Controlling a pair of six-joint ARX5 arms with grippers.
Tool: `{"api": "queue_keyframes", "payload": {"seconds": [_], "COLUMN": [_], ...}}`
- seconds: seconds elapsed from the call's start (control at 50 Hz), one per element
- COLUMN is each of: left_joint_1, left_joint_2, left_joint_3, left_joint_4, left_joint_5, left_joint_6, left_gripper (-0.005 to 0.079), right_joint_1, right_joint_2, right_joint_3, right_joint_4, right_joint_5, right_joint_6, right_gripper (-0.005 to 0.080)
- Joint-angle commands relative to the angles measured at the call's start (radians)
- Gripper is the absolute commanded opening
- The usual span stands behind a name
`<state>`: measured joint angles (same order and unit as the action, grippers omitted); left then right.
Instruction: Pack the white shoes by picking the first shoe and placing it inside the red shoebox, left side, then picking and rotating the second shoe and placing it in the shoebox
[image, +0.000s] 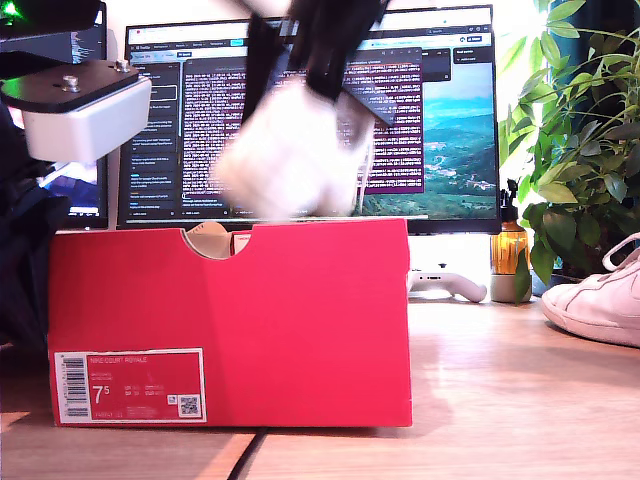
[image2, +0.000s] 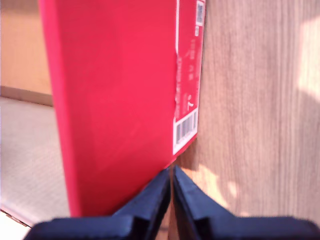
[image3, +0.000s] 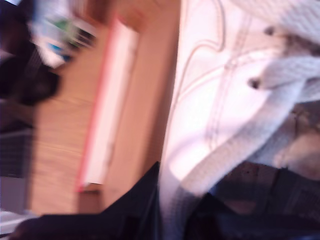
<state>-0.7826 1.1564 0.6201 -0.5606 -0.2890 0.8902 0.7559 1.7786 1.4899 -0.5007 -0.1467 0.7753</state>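
Observation:
The red shoebox (image: 300, 320) stands on the wooden table, its white "7.5" label (image: 130, 385) facing the camera. Above its open top hangs one blurred white shoe (image: 290, 160), with my second gripper (image: 300, 85) shut on it from above. The second wrist view shows that shoe (image3: 215, 90) and its laces pinched at my second gripper (image3: 172, 210), with the shoebox rim (image3: 107, 115) below. The other white shoe (image: 600, 300) lies on the table at the exterior view's right edge. My first gripper (image2: 171, 180) is shut on nothing, low beside the labelled corner of the shoebox (image2: 115, 90).
A monitor (image: 440, 120) stands behind the box. At the exterior view's right are a plant (image: 580, 150), an amber bottle (image: 510, 255) and a white controller (image: 450, 285). A white and black arm part (image: 75, 105) hangs at that view's upper left. A dark cable (image: 245, 455) runs under the box front.

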Motion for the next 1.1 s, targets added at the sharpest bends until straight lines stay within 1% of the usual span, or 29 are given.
{"api": "queue_keyframes", "payload": {"seconds": [0.0,0.26,0.36,0.52,0.7,0.86,0.94,1.02,1.04,1.08], "left_joint_1": [0.002,0.002,0.002,0.002,0.002,0.002,0.002,0.002,0.002,0.002], "left_joint_2": [0.014,0.014,0.014,0.014,0.014,0.014,0.014,0.014,0.014,0.014], "left_joint_3": [0.005,0.005,0.005,0.005,0.005,0.005,0.005,0.005,0.005,0.005], "left_joint_4": [0.013,0.013,0.011,0.008,0.008,0.008,0.008,0.008,0.008,0.008], "left_joint_5": [0.000,0.000,0.000,-0.007,-0.011,-0.011,-0.011,-0.011,-0.011,-0.011], "left_joint_6": [0.000,-0.001,-0.001,-0.001,-0.003,-0.003,-0.003,-0.003,-0.003,-0.003], "left_gripper": [-0.0018,-0.0018,-0.0018,-0.0018,-0.0018,-0.0018,-0.0018,-0.0018,-0.0018,-0.0018], "right_joint_1": [0.034,0.075,0.089,0.090,0.091,0.091,0.091,0.092,0.093,0.093], "right_joint_2": [-0.018,0.074,0.107,0.146,0.158,0.158,0.158,0.158,0.158,0.158], "right_joint_3": [0.006,0.006,0.006,0.006,0.006,0.006,0.006,0.006,0.006,0.006], "right_joint_4": [0.040,0.040,0.042,0.047,0.093,0.125,0.119,0.109,0.116,0.120], "right_joint_5": [0.002,0.005,0.026,0.028,0.077,0.077,0.071,0.067,0.046,0.040], "right_joint_6": [0.005,0.014,0.013,0.008,0.011,0.011,0.011,0.011,0.010,0.010], "right_gripper": [-0.0013,-0.0013,-0.0013,-0.0013,-0.0013,-0.0007,0.0037,0.0144,0.0298,0.0338]}}
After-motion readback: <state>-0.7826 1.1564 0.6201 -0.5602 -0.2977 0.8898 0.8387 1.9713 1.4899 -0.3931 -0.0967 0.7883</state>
